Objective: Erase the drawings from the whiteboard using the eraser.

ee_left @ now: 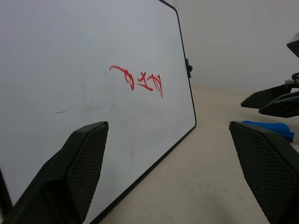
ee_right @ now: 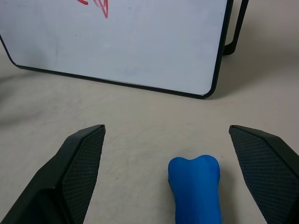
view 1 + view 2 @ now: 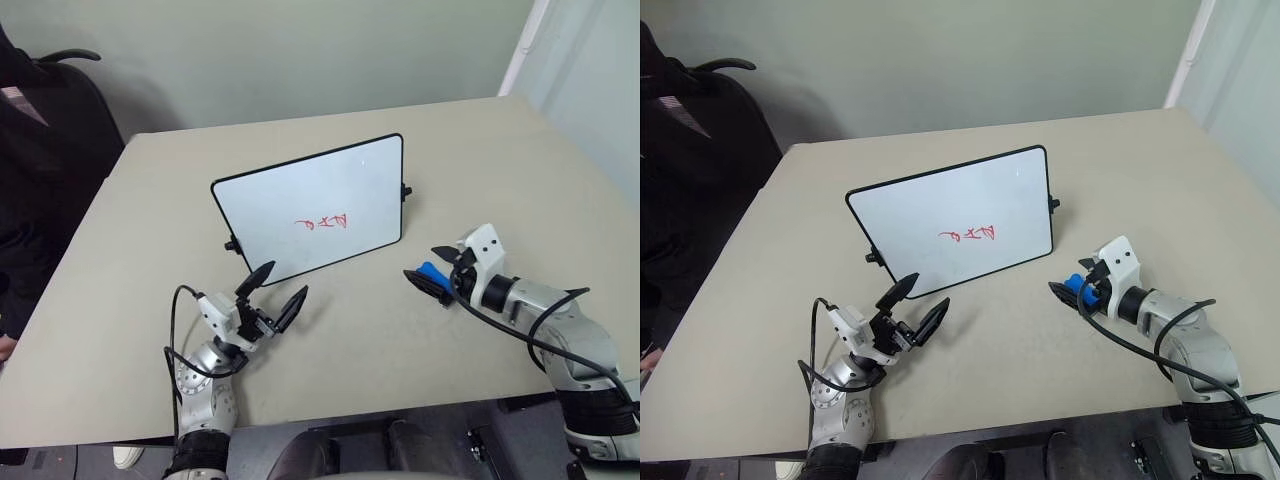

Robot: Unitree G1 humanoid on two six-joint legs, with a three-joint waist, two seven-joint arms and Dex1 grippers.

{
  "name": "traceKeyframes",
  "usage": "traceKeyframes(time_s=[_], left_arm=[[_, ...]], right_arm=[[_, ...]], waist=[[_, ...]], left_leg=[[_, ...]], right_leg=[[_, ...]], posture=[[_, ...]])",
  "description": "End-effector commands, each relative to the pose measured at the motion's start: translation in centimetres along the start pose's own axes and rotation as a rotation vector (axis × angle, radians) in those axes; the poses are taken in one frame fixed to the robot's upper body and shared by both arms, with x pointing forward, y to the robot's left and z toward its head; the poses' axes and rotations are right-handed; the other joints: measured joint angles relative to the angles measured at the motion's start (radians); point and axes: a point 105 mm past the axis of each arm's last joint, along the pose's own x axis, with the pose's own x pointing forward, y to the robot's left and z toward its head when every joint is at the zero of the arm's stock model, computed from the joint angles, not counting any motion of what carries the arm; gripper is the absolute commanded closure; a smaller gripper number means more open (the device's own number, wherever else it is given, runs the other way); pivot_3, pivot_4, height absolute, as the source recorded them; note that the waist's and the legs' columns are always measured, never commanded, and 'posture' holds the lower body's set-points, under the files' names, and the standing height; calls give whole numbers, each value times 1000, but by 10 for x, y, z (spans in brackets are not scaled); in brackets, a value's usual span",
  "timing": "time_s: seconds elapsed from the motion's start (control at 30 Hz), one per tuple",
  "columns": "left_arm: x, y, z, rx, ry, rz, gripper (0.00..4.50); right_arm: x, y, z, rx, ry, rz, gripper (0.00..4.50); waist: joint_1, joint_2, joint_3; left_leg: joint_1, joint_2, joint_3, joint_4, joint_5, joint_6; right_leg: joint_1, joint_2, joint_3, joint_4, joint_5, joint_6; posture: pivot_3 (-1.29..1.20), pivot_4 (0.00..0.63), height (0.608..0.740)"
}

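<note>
The whiteboard stands tilted back on its side knobs at the middle of the table. The drawings, a few red scribbles, sit near the middle of its face, and they appear again in the left wrist view. The eraser, a small blue block, lies on the table to the right of the board. My right gripper is open with a finger on either side of the eraser, not touching it. My left gripper is open and empty just in front of the board's lower left corner.
The beige table has bare room around the board on all sides. A person in dark clothes sits by a dark chair past the table's left edge. A black cable loops beside my left wrist.
</note>
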Motion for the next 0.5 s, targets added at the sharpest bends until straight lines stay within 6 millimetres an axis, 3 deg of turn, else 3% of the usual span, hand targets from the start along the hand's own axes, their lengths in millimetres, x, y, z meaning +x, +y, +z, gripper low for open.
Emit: traceKeyframes(time_s=[0.03,0.27,0.5], left_arm=[[-9,-1,-10,-45,14,56,0],[-7,5,-15,-58,27,65,0],[-3,1,-23,-81,36,62,0]], right_arm=[[0,6,11,-38,-36,29,13],[4,-1,21,-48,-58,10,13],[2,-3,17,-49,-38,0,13]], waist=[[0,0,0],[1,1,0],[0,1,0]], left_leg=[[0,0,0,0,0,0],[1,0,0,-2,0,-3],[1,0,-1,-1,1,-1]], right_leg=[[0,0,0,0,0,0],[0,0,0,1,-3,-1],[0,0,0,3,-6,0]], posture=[[0,150,740],[0,150,740],[0,150,740]])
